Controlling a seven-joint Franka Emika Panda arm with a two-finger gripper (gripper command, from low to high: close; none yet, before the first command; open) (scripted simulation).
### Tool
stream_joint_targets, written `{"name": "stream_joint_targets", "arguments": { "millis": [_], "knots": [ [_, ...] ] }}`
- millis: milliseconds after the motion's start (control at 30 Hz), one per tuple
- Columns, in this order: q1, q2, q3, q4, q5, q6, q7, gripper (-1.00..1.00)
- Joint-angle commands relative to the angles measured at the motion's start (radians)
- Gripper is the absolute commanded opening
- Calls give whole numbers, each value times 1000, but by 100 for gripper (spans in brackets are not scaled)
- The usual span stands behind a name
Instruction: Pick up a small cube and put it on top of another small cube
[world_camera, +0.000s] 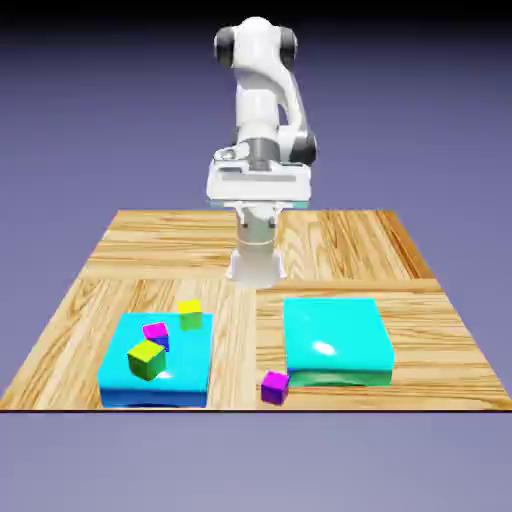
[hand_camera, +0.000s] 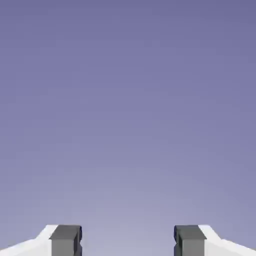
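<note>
The small cube (world_camera: 275, 386), purple-sided with a magenta face, lies on the wooden table near its front edge, just left of the right cyan block's front corner. My gripper (world_camera: 256, 272) hangs well behind it, above the middle of the table, touching nothing. The hand view holds only the blue-violet backdrop, and there the gripper (hand_camera: 127, 242) stands open with an empty gap between its grey fingertips (hand_camera: 65, 240). No cube appears in the hand view.
A left cyan block (world_camera: 190, 372) carries a magenta-topped cube with a blue side (world_camera: 155, 333) and two yellow-green cubes (world_camera: 190, 315) (world_camera: 146, 360). A right cyan block (world_camera: 335, 342) stands beside it. The table (world_camera: 330, 245) ends close in front of both blocks.
</note>
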Motion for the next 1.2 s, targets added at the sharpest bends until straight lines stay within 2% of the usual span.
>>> {"name": "stream_joint_targets", "arguments": {
  "millis": [0, 1167],
  "knots": [
    [4, 24, -8, 22, 9, -26, -44, 0],
    [147, 846, -277, 804, 317, -943, -1566, 0]
  ]
}}
